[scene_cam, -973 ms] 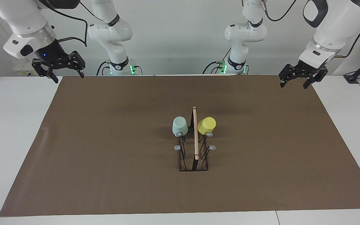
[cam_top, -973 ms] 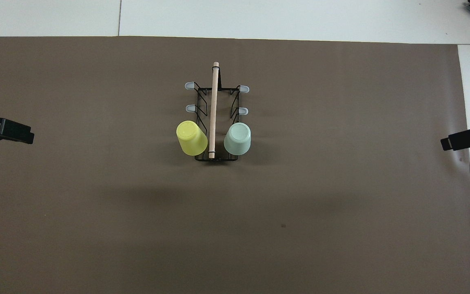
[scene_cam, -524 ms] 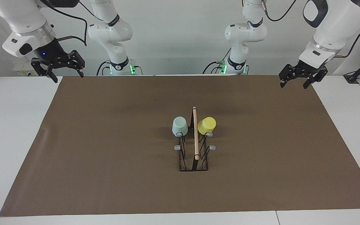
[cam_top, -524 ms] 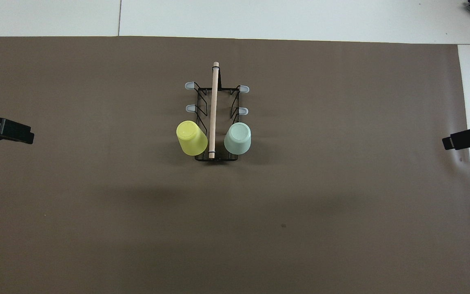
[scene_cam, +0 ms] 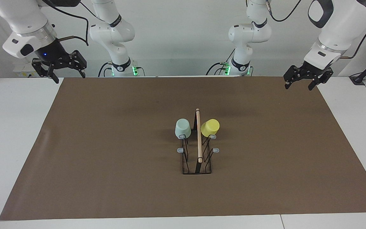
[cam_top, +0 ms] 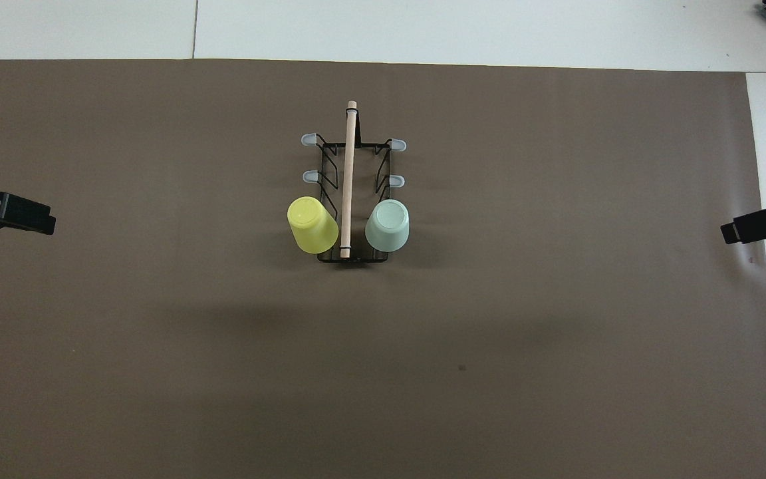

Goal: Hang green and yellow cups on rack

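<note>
The rack (scene_cam: 198,149) stands in the middle of the brown mat, its wooden rod (cam_top: 348,178) along the top. The green cup (scene_cam: 182,128) hangs upside down on a peg at the rack's end nearest the robots, on the right arm's side. The yellow cup (scene_cam: 210,127) hangs upside down on the matching peg on the left arm's side. Both also show in the overhead view, green (cam_top: 387,225) and yellow (cam_top: 312,224). My right gripper (scene_cam: 69,78) is open and empty, raised over its corner of the mat. My left gripper (scene_cam: 298,86) is open and empty over the other corner.
The brown mat (scene_cam: 106,152) covers most of the white table (scene_cam: 14,133). Several grey-tipped pegs (cam_top: 308,140) on the rack's end farther from the robots are bare. Only the grippers' tips show in the overhead view, left (cam_top: 24,214) and right (cam_top: 749,227).
My right gripper has hardly moved. The left gripper, the cups and the rack have not moved.
</note>
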Action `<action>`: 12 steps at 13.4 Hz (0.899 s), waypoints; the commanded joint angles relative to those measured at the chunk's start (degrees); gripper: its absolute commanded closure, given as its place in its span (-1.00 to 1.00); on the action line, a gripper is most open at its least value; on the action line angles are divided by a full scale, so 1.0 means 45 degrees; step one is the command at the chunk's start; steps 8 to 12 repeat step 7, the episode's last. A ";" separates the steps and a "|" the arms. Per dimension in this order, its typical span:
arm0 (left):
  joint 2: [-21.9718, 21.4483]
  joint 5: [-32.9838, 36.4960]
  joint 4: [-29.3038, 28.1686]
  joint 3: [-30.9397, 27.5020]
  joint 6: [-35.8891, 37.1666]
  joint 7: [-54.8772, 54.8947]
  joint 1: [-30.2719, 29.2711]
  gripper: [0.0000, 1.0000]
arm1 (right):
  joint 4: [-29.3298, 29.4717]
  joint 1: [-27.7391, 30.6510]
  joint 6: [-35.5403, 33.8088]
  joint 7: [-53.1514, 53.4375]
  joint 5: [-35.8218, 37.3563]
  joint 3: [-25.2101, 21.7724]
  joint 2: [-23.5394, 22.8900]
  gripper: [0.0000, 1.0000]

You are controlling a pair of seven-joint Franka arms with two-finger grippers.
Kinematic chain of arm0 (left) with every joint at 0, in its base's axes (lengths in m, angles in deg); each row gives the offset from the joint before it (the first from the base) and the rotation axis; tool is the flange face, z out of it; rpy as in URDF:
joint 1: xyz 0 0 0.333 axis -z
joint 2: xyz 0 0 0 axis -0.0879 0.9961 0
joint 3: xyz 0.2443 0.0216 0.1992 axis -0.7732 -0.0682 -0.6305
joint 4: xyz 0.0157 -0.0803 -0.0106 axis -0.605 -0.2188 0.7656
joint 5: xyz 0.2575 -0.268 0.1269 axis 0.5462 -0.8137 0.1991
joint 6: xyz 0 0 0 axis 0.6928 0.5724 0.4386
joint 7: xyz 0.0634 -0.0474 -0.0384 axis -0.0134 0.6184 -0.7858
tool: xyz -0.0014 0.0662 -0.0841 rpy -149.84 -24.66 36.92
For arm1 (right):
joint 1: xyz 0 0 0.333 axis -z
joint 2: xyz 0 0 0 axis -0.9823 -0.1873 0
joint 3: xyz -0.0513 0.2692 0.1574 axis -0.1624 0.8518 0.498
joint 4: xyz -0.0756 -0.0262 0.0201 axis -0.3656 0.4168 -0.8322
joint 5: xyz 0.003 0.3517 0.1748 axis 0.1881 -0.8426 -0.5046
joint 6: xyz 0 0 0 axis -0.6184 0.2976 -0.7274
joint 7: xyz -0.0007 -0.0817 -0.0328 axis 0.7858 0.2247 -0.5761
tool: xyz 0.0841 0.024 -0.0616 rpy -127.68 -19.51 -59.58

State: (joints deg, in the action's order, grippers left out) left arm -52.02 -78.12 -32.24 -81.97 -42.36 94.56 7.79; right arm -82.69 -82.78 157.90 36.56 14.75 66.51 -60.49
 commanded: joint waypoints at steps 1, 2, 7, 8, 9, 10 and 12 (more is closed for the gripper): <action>-0.0321 -0.0122 -0.0287 -0.0047 0.0021 0.0076 0.0034 -1.00 | 0.0335 -0.0025 -0.0249 0.0334 0.0343 -0.0145 -0.0096 -1.00; -0.0321 -0.0122 -0.0287 -0.0047 0.0021 0.0076 0.0034 -1.00 | 0.0297 -0.0103 -0.0307 0.0740 0.0285 -0.0126 -0.0096 -1.00; -0.0321 -0.0122 -0.0287 -0.0047 0.0021 0.0076 0.0034 -1.00 | -0.0309 -0.0397 -0.0152 0.3181 0.0069 -0.0009 0.0119 -1.00; -0.0321 -0.0122 -0.0287 -0.0047 0.0021 0.0076 0.0034 -1.00 | -0.0309 -0.0397 -0.0152 0.3181 0.0069 -0.0009 0.0119 -1.00; -0.0321 -0.0122 -0.0287 -0.0047 0.0021 0.0076 0.0034 -1.00 | -0.0309 -0.0397 -0.0152 0.3181 0.0069 -0.0009 0.0119 -1.00; -0.0321 -0.0122 -0.0287 -0.0047 0.0021 0.0076 0.0034 -1.00 | -0.0309 -0.0397 -0.0152 0.3181 0.0069 -0.0009 0.0119 -1.00; -0.0321 -0.0122 -0.0287 -0.0047 0.0021 0.0076 0.0034 -1.00 | -0.0309 -0.0397 -0.0152 0.3181 0.0069 -0.0009 0.0119 -1.00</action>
